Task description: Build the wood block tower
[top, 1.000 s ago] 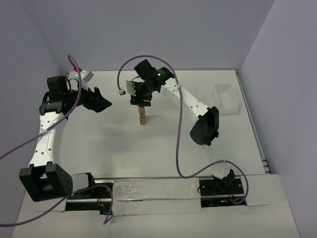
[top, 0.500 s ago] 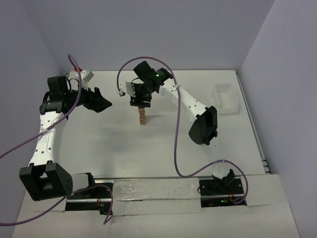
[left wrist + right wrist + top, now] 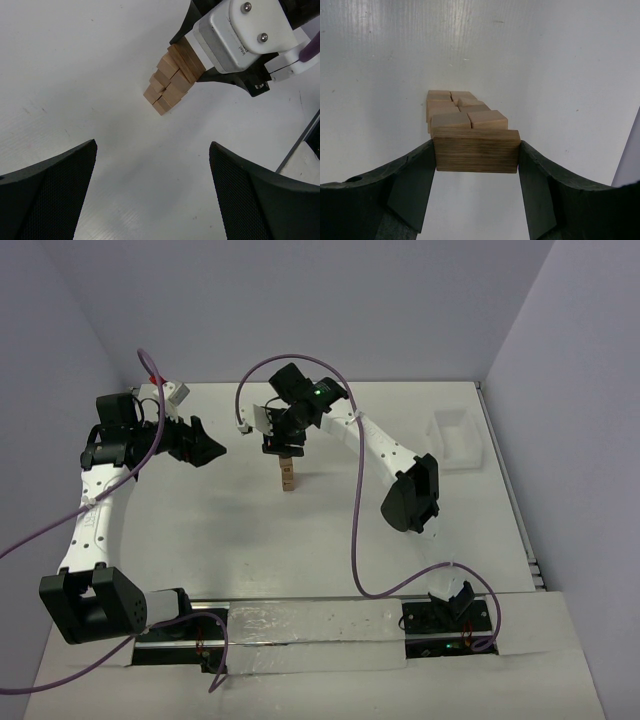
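The tower [image 3: 288,476] of light wood blocks stands mid-table; in the right wrist view the tower [image 3: 462,112] shows layers of two blocks side by side. My right gripper [image 3: 283,447] hangs just over its top, shut on a darker, wider wood block [image 3: 476,150] that spans the gap between both fingers. From the left wrist view, this held block [image 3: 187,57] sits at the top of the tower [image 3: 166,90]. My left gripper [image 3: 210,452] is open and empty, well to the left of the tower, its fingers [image 3: 55,180] wide apart over bare table.
A white translucent bin [image 3: 455,438] sits at the right edge of the table. Purple cables loop over both arms. Grey walls enclose the table at the back and sides. The arm bases stand at the near edge.
The right arm has shifted slightly back and left with the block still in its jaws. The left arm has not moved.
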